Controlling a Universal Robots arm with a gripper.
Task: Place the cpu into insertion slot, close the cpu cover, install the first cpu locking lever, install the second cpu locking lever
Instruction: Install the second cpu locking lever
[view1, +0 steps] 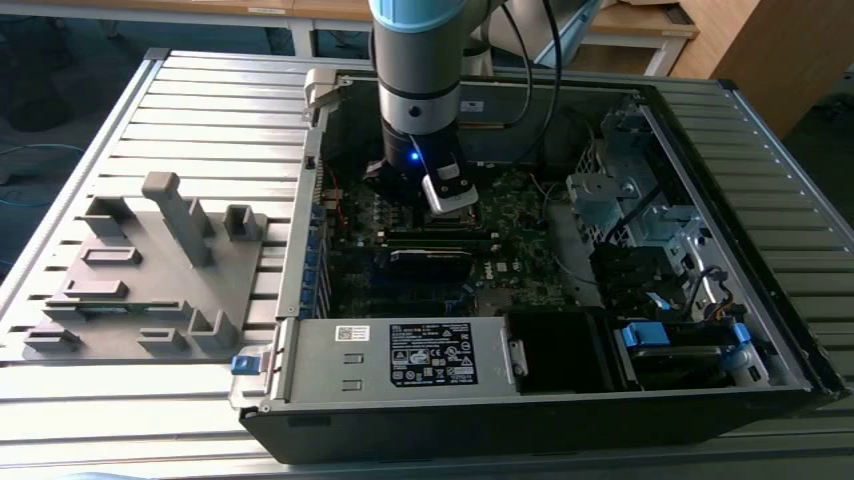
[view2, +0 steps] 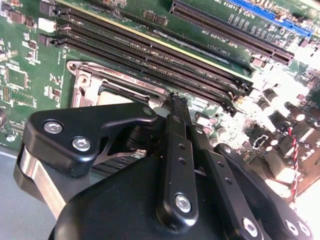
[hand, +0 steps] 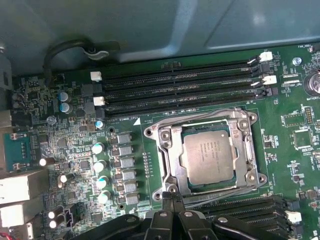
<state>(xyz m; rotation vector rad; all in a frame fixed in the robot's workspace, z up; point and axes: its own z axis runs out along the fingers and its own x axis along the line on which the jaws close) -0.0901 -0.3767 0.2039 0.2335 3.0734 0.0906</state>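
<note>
The cpu (hand: 207, 157), a flat silver-grey square, lies seated in the insertion slot (hand: 151, 133) on the green motherboard. The cpu cover (hand: 170, 150), a silvery frame, lies flat around it, and the chip's top shows through its window. Thin wire levers run along two sides of the socket; whether they are latched is unclear. My gripper (hand: 173, 196) is shut, its black fingertips (hand: 169, 195) together right at one corner of the socket. In the second wrist view the gripper (view2: 177, 100) sits at the socket's edge beside the cpu (view2: 114, 93). In the exterior view the gripper (view1: 447, 205) reaches down into the open case.
Long black memory slots (hand: 180, 82) lie on both sides of the socket, with capacitors (hand: 100, 165) close by. The case walls (view1: 300, 200), a drive cage (view1: 627, 200) and the power supply (view1: 400, 350) hem the board in. A grey fixture (view1: 147, 270) stands on the table at the exterior view's left.
</note>
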